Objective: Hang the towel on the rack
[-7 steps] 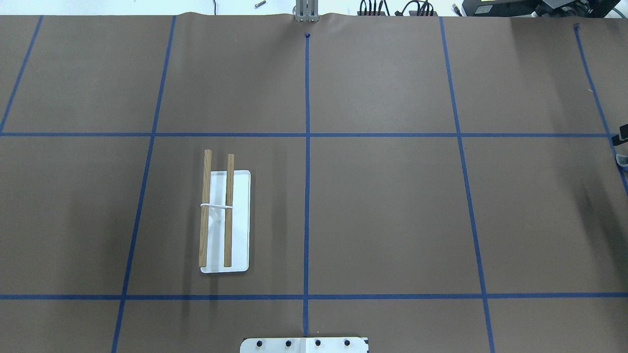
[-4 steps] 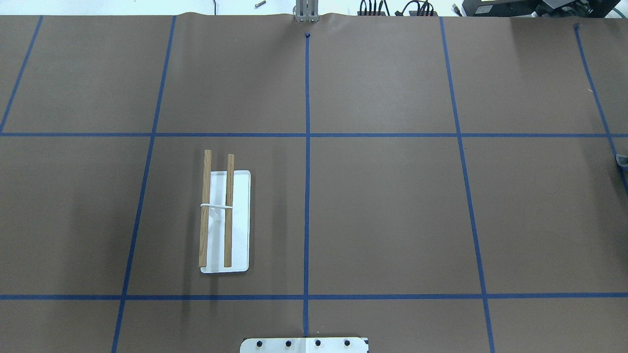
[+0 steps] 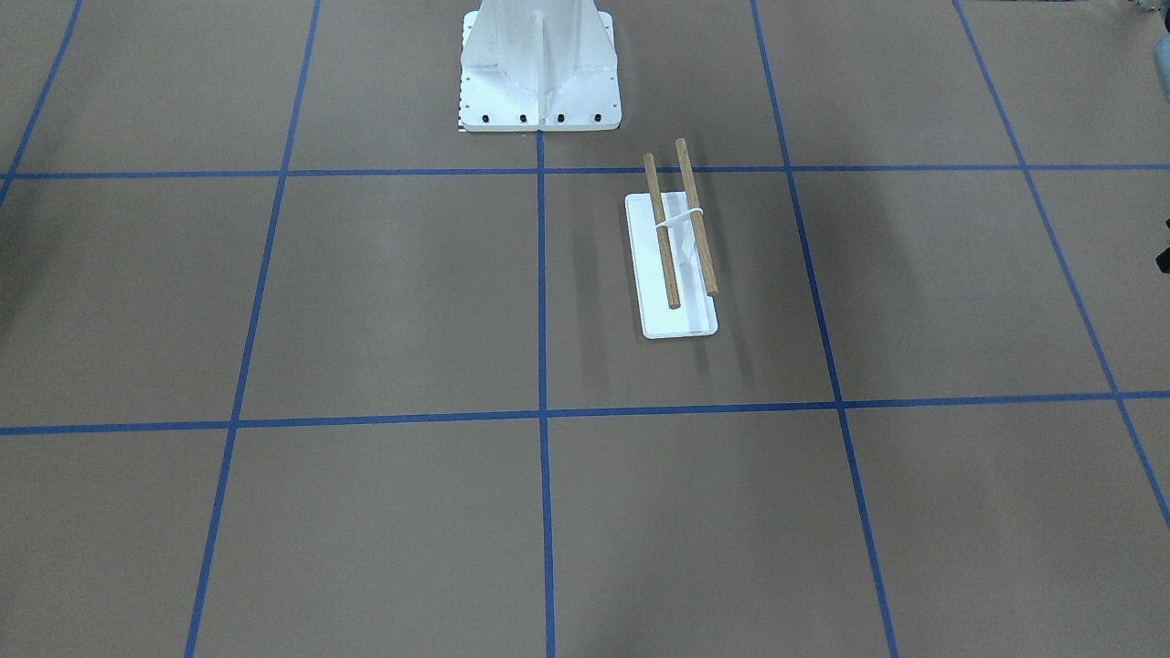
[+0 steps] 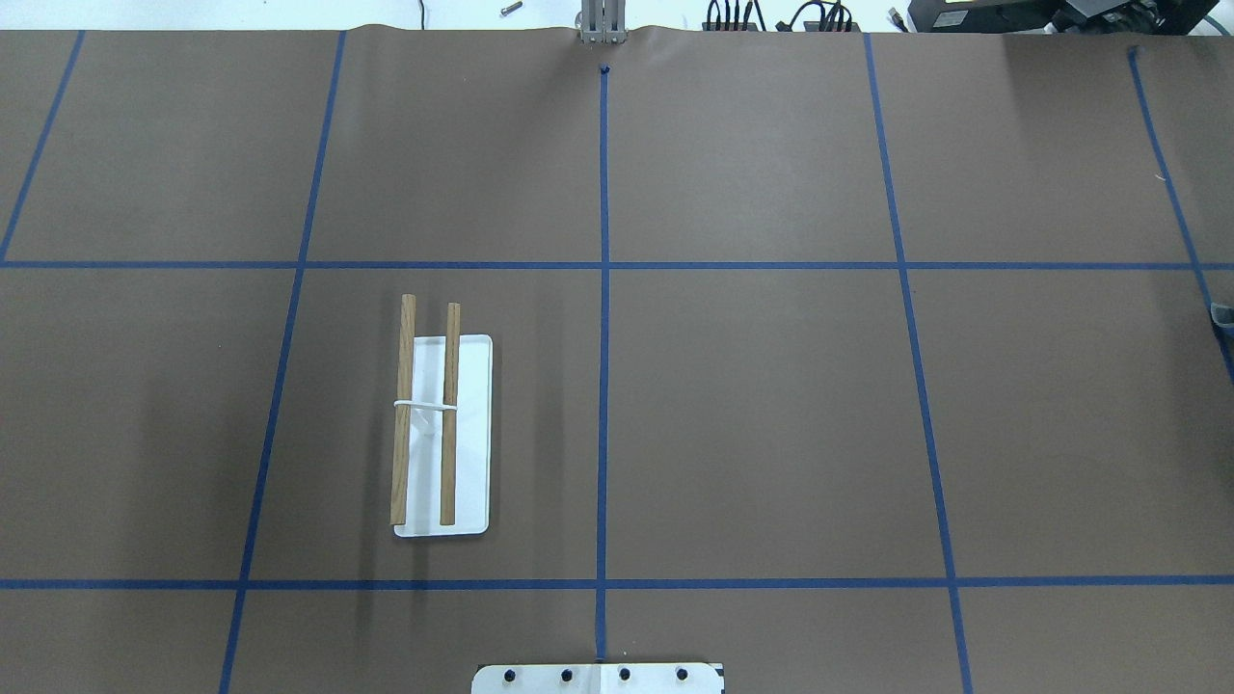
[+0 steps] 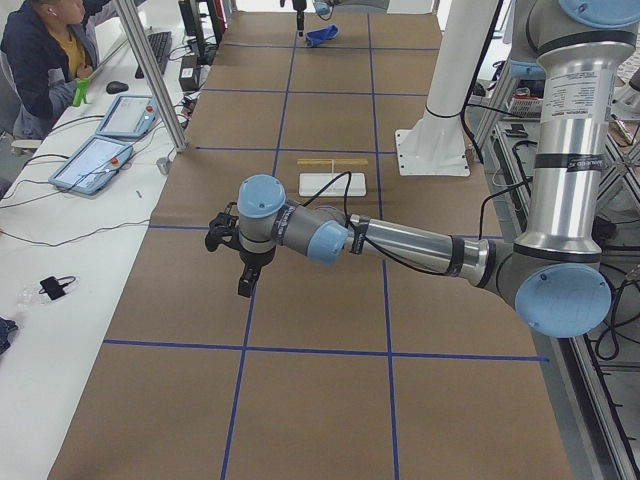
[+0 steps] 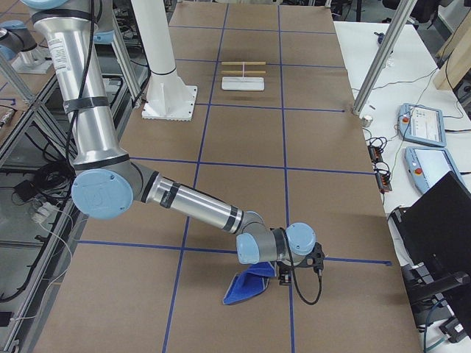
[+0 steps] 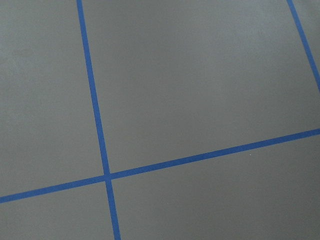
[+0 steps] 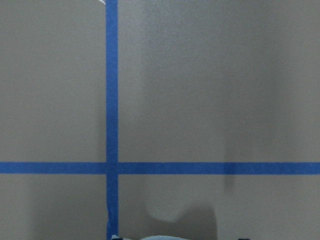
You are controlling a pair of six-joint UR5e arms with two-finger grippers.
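Blue towel (image 6: pixel 246 289), brown-dowel rack (image 4: pixel 448 463), brown table (image 4: pixel 771 434) w/ blue grid

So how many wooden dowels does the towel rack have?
2. The left dowel and the right dowel run side by side across the white bracket, above the base plate. None looks hidden.

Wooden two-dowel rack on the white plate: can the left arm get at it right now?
Probably yes. The brown wooden two-dowel rack stands by itself, and nothing lies between it and the left gripper.
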